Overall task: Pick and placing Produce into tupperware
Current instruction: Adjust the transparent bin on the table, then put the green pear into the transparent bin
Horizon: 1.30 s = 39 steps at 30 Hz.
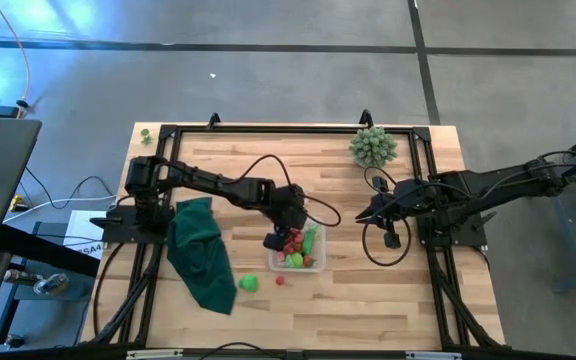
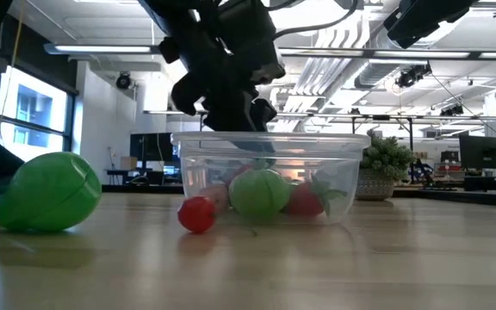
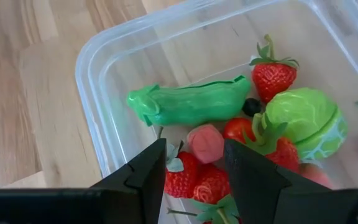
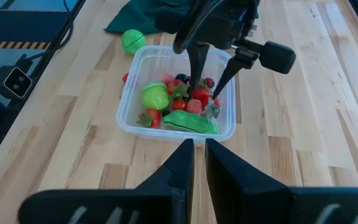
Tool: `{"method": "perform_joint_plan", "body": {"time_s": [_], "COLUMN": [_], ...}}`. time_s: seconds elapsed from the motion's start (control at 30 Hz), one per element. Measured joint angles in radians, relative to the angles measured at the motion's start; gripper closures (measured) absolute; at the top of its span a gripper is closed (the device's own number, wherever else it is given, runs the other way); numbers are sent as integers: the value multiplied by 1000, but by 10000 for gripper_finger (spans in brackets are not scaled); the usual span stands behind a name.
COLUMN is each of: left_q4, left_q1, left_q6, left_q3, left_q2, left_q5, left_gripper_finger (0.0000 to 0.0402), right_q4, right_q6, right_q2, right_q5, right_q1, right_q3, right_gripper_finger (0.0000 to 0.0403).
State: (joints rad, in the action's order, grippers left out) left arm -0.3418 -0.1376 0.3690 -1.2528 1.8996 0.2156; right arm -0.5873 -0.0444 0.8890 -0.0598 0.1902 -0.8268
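Hovering over tub (image 3: 98, 81), left gripper (image 3: 194, 168) stood closed on a strawberry. Strawberry (image 3: 194, 180) judged light, rigid, slippery; grasp across body.

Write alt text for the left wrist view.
The left gripper hangs over the clear tupperware, its dark fingers closed on a toy strawberry. Inside also lie a green pea pod, a pink piece and a green cabbage-like ball.
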Motion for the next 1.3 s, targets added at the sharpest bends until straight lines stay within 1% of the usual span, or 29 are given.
{"method": "perform_joint_plan", "body": {"time_s": [0.17,0.37,0.43,0.5,0.53,0.67,0.77,0.9,1.0,1.1,1.17,1.23,1.3], "left_q4": [-87,-335,-407,-500,-521,-654,-757,-780,-739,-611,-496,-395,-301], "left_q1": [0,0,0,0,2,17,51,121,179,248,293,327,353], "left_q6": [-7,1,1,1,-5,-41,-83,-182,-282,-369,-416,-469,-509], "left_q3": [-73,-231,-279,-308,-317,-318,-311,-217,-83,93,204,293,352], "left_q2": [0,-14,-29,-58,-77,-173,-250,-381,-477,-557,-593,-614,-620], "left_q5": [37,40,20,-2,-16,-82,-173,-281,-300,-303,-303,-298,-287], "left_gripper_finger": [252,252,252,252,252,252,252,252,252,252,252,252,252], "right_q4": [0,0,0,0,0,0,1,-1,0,0,-1,1,-2], "right_q6": [0,0,0,0,0,0,0,0,0,0,0,0,0], "right_q2": [0,0,0,0,0,0,0,0,0,0,0,0,0], "right_q5": [0,0,0,0,0,0,0,0,0,0,0,0,0], "right_q1": [0,0,0,0,0,0,0,0,0,0,0,0,0], "right_q3": [0,0,0,0,0,0,0,0,0,0,0,0,0], "right_gripper_finger": [373,373,373,373,373,373,373,373,373,373,373,373,373]}}
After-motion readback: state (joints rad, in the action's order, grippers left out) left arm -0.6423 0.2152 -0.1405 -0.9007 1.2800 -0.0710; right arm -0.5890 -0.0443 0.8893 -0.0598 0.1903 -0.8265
